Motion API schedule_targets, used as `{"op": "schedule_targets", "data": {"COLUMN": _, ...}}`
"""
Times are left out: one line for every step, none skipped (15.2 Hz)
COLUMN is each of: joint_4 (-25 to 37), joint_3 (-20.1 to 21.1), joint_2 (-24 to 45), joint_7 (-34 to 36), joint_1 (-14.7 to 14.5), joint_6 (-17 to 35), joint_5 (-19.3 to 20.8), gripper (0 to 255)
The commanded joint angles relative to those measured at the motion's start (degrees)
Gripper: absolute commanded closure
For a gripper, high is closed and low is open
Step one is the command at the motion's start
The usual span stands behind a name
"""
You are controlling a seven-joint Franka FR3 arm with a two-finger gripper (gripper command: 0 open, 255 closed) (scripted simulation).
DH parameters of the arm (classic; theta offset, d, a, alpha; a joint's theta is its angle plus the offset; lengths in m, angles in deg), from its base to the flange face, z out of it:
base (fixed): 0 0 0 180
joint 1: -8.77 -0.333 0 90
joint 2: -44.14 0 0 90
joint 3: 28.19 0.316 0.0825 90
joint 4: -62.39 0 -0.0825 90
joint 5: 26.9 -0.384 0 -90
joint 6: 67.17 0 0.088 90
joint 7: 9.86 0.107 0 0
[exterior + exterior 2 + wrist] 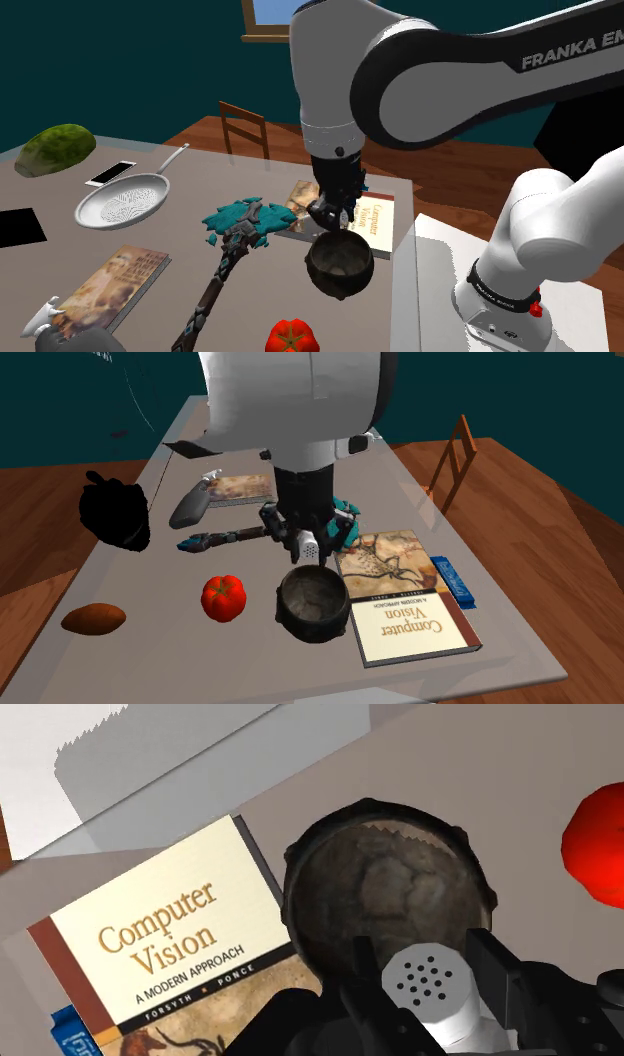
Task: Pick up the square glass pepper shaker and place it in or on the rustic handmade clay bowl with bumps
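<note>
A dark, bumpy clay bowl (339, 264) (313, 602) (385, 894) sits on the grey table beside a Computer Vision book. My black gripper (330, 213) (305, 548) (425, 994) hangs just above the bowl's rim, shut on the pepper shaker (430, 989) (309, 551), a pale shaker with a grey perforated cap. In the wrist view the shaker sits clasped between both fingers, its cap facing the camera. The shaker is in the air, clear of the bowl.
The Computer Vision book (405, 602) (170, 954) lies against the bowl. A red tomato (224, 597) (291, 336), a teal-headed axe (240, 235), a white colander pan (125, 200), another book (110, 288) and a green mound (55, 150) share the table. The stand (450, 290) is close by.
</note>
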Motion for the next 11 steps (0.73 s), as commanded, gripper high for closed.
{"op": "schedule_targets", "data": {"joint_4": -4.72, "joint_3": -1.47, "joint_2": -5.60, "joint_7": -1.36, "joint_1": -1.42, "joint_6": -0.95, "joint_5": -1.39, "gripper": 255}}
{"op": "schedule_targets", "data": {"joint_4": -6.69, "joint_3": -2.32, "joint_2": -8.33, "joint_7": -1.98, "joint_1": -2.11, "joint_6": -1.81, "joint_5": -1.78, "gripper": 255}}
{"op": "schedule_targets", "data": {"joint_4": -7.39, "joint_3": -2.16, "joint_2": -8.24, "joint_7": -1.98, "joint_1": -2.19, "joint_6": -1.02, "joint_5": -1.90, "gripper": 255}}
{"op": "schedule_targets", "data": {"joint_4": -8.08, "joint_3": -1.98, "joint_2": -8.14, "joint_7": -1.99, "joint_1": -2.25, "joint_6": -0.23, "joint_5": -2.03, "gripper": 255}}
{"op": "schedule_targets", "data": {"joint_4": -8.76, "joint_3": -1.79, "joint_2": -8.03, "joint_7": -2.00, "joint_1": -2.30, "joint_6": 0.56, "joint_5": -2.17, "gripper": 255}}
{"op": "schedule_targets", "data": {"joint_4": -9.44, "joint_3": -1.60, "joint_2": -7.90, "joint_7": -2.02, "joint_1": -2.34, "joint_6": 1.37, "joint_5": -2.30, "gripper": 255}}
{"op": "schedule_targets", "data": {"joint_4": -10.10, "joint_3": -1.40, "joint_2": -7.76, "joint_7": -2.03, "joint_1": -2.38, "joint_6": 2.17, "joint_5": -2.45, "gripper": 255}}
{"op": "schedule_targets", "data": {"joint_4": -10.75, "joint_3": -1.19, "joint_2": -7.60, "joint_7": -2.04, "joint_1": -2.42, "joint_6": 2.99, "joint_5": -2.59, "gripper": 255}}
{"op": "schedule_targets", "data": {"joint_4": -11.39, "joint_3": -0.98, "joint_2": -7.42, "joint_7": -2.05, "joint_1": -2.45, "joint_6": 3.81, "joint_5": -2.73, "gripper": 255}}
{"op": "schedule_targets", "data": {"joint_4": -12.03, "joint_3": -0.77, "joint_2": -7.23, "joint_7": -2.06, "joint_1": -2.49, "joint_6": 4.64, "joint_5": -2.87, "gripper": 255}}
{"op": "schedule_targets", "data": {"joint_4": -12.65, "joint_3": -0.55, "joint_2": -7.01, "joint_7": -2.07, "joint_1": -2.52, "joint_6": 5.47, "joint_5": -3.01, "gripper": 255}}
